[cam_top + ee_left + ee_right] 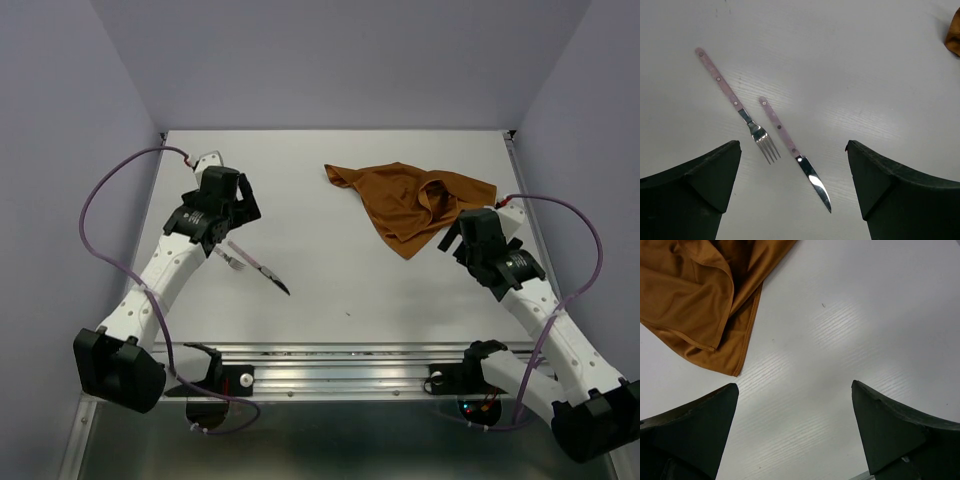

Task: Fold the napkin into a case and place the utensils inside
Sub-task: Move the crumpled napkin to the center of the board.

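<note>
White matte table [330, 290]: soft crumpled napkin [695, 295] at eleven o'clock of the wide-open right gripper [794, 384]; left gripper [792, 145] gapes above slender fork [737, 105] and knife [780, 129].

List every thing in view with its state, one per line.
napkin, crumpled in a loose heap, not folded.
fork, lying flat on the table, ungripped.
knife, lying flat beside the fork, apart from it, ungripped.
left tool, open, empty, above the fork and knife.
right tool, open, empty, near the napkin's edge.
</note>
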`<state>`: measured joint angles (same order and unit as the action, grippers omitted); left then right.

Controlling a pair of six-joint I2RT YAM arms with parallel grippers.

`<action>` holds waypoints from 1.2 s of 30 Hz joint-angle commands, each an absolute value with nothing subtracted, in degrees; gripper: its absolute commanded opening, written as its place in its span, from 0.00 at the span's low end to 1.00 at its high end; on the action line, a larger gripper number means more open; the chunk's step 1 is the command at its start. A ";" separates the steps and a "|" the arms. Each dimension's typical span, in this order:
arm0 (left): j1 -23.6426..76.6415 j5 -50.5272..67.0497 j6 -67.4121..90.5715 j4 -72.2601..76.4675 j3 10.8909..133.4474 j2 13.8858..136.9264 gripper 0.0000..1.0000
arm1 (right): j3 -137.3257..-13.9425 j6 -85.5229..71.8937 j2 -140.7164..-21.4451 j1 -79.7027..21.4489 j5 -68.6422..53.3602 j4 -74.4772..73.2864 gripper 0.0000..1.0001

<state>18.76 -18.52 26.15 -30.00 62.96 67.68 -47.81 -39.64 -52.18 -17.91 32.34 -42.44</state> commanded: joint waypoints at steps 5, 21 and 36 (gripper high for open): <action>18.98 -19.52 28.04 -34.90 68.38 73.04 0.99 | -47.64 -40.08 -53.34 -17.49 33.05 -40.52 1.00; 19.42 -1.30 22.85 -20.92 60.21 59.42 0.98 | -42.01 -39.81 -62.30 -17.49 14.06 -21.89 0.78; 19.42 0.71 22.24 -24.79 59.86 59.07 0.98 | -41.22 -49.13 -79.70 -17.49 14.23 -3.87 0.49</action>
<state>19.40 0.43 23.16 -24.45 60.01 59.86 -40.40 -46.17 -77.23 -17.80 12.49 -10.33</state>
